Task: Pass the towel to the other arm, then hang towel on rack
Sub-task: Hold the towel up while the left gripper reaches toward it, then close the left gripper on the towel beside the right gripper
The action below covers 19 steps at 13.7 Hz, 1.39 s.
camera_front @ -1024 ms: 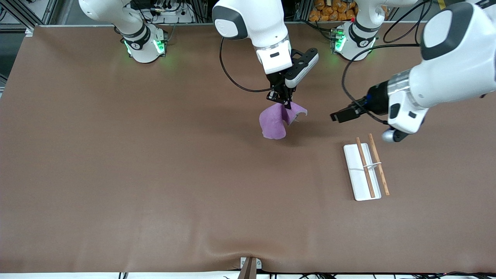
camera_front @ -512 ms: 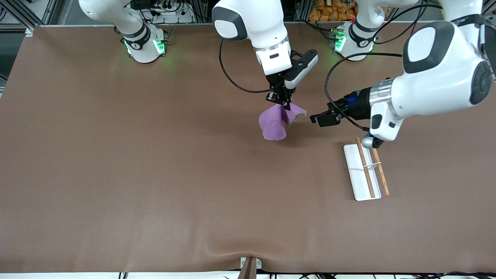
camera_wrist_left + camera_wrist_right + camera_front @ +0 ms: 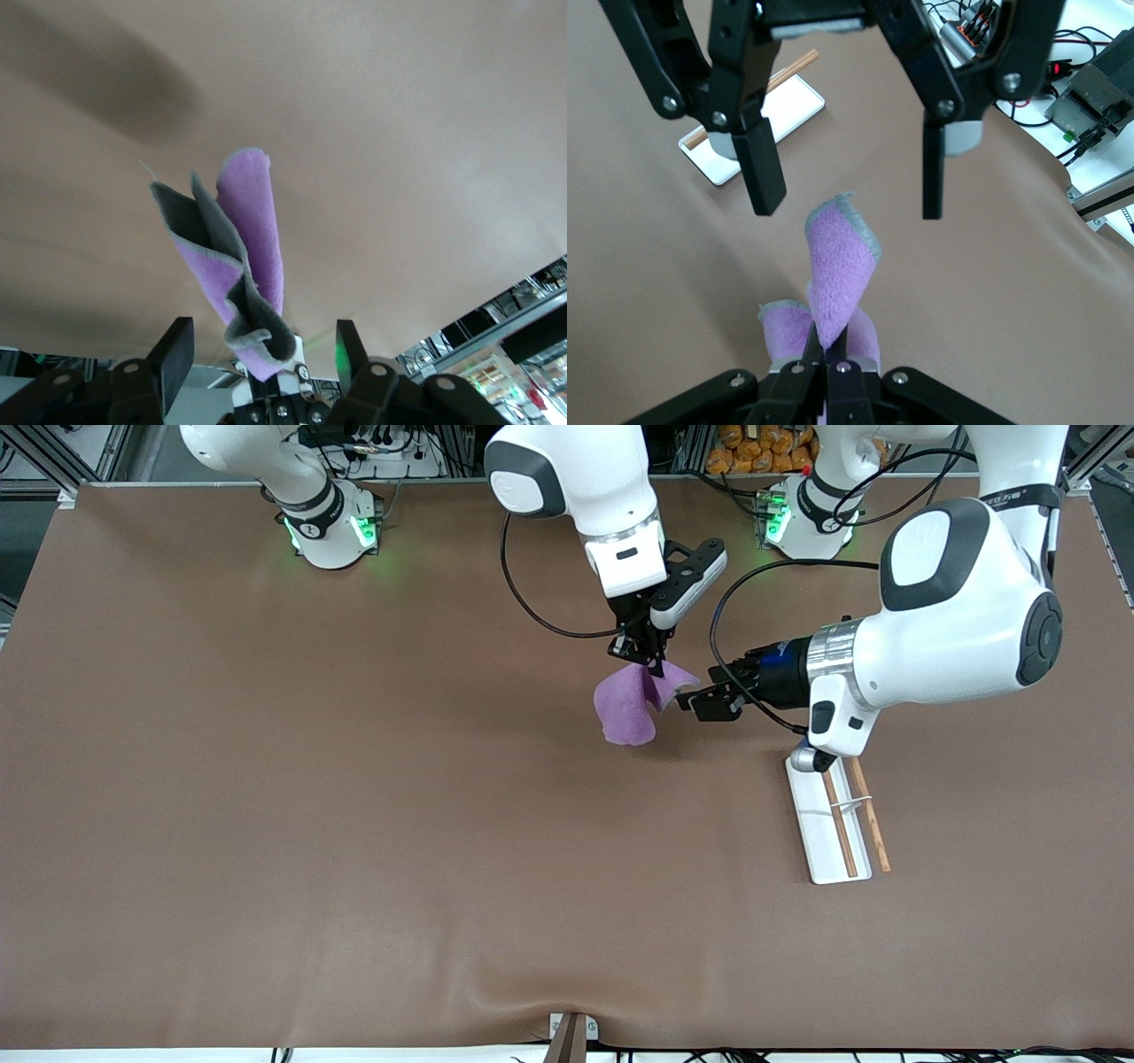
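Note:
My right gripper (image 3: 645, 657) is shut on the purple towel (image 3: 627, 704) and holds it hanging above the table's middle. In the right wrist view the towel (image 3: 837, 266) rises from the shut right gripper (image 3: 826, 354). My left gripper (image 3: 689, 702) is open and level with the towel's raised grey-edged flap, just beside it on the left arm's side. In the left wrist view the towel (image 3: 241, 257) hangs between the left gripper's (image 3: 262, 347) spread fingers (image 3: 174, 352), touching neither. The rack (image 3: 828, 815) lies flat on the table, nearer the front camera, partly under the left arm.
The brown table mat (image 3: 354, 824) is bare around the rack. The left arm's big white elbow (image 3: 966, 602) hangs over the table at the left arm's end. Cables trail from both wrists. The rack also shows in the right wrist view (image 3: 793, 97).
My left gripper has moved from beside the rack toward the towel and now has the towel's flap between its open fingers. The right arm and the towel have stayed still.

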Motion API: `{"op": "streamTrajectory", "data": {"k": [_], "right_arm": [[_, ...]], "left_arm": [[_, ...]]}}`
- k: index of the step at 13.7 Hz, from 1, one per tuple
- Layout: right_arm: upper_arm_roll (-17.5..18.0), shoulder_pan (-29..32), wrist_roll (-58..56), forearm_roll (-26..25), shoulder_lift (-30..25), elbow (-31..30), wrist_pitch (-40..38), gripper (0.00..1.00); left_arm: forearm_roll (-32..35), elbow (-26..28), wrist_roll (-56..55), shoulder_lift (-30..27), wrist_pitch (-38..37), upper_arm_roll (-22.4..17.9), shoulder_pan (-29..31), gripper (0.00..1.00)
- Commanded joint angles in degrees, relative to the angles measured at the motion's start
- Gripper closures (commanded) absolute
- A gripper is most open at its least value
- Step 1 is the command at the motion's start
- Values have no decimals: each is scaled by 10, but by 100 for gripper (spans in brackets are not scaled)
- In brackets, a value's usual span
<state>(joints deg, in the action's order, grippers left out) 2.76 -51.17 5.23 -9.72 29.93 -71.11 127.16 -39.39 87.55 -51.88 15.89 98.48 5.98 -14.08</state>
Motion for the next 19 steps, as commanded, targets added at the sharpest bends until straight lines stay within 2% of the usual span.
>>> {"op": "streamTrajectory", "data": {"k": [1,9,10,12,13,17,19], "right_arm": [[3,3,6,-12,-1,0,0,100],[2,2,6,-13,-2,-4,1,100],[3,2,7,-14,-2,-4,1,100],[3,2,6,-14,-2,-4,1,100],[3,2,6,-14,-2,-4,1,100],[3,2,7,-14,-2,-4,1,100],[3,2,7,-14,-2,-4,1,100]], "left_arm": [[-15,-7,-16,4,2,-3,-3,35],[-15,-4,-45,5,-5,-3,-18,47],[-14,-4,-47,5,-5,-3,-18,51],[-13,-4,-47,5,-7,-3,-17,77],[-11,-4,-46,5,-14,-3,-17,85],[-7,-4,-45,5,-25,-3,-16,100],[-5,-7,-42,2,-25,-3,-11,100]]}}
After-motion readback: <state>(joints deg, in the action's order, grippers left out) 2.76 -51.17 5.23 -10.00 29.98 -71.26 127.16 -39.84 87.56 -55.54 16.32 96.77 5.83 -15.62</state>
